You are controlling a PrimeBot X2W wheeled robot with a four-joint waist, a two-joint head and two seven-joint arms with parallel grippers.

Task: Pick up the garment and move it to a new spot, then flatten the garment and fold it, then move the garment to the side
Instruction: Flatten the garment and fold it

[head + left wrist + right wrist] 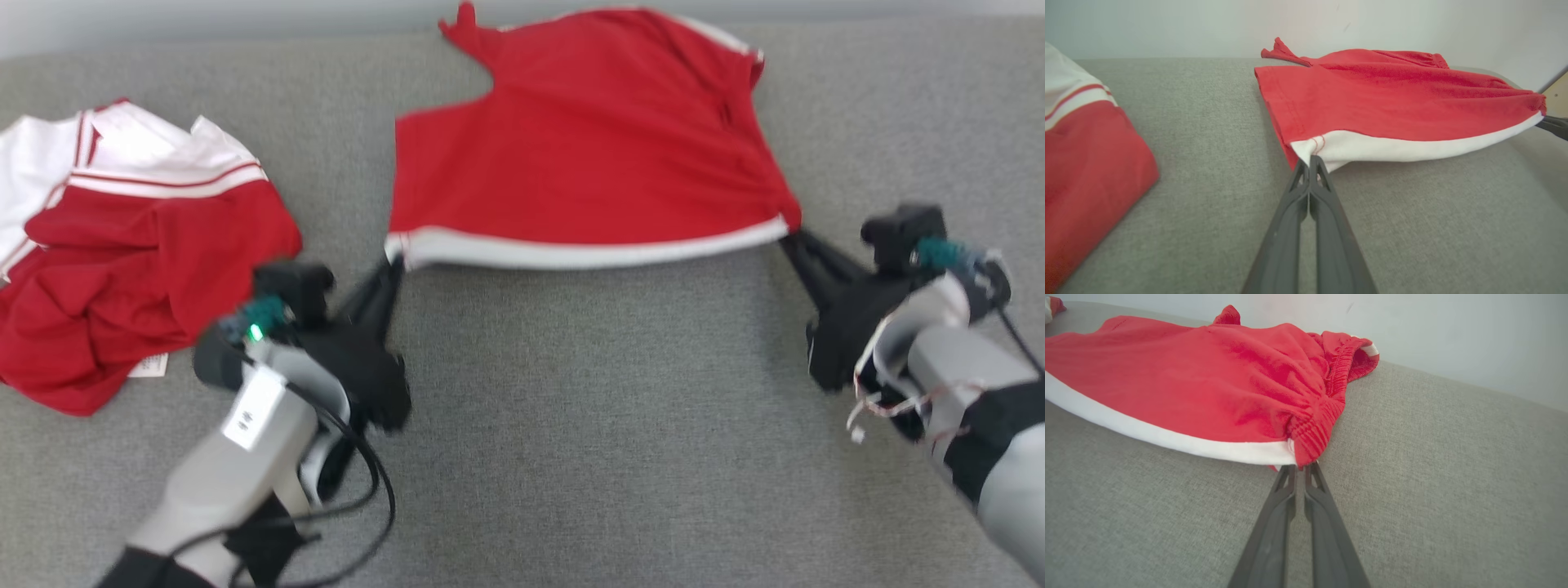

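Note:
The garment (pixel 588 155) is a pair of red shorts with a white band along the near edge, spread out on the grey cushion. My left gripper (pixel 392 263) is shut on its near left corner, pinching the white band (pixel 1355 149) between the fingertips (pixel 1309 162). My right gripper (pixel 790 237) is shut on the near right corner, at the gathered red waistband (pixel 1316 428). The near edge hangs stretched between the two grippers, slightly off the cushion. The garment (pixel 1200 384) lies mostly flat at its far side.
A second heap of red and white clothing (pixel 122 253) lies at the left on the grey cushion (pixel 604 425). A pale wall (pixel 1208 24) runs behind the cushion's far edge. Bare cushion spreads in front of the garment and to the right.

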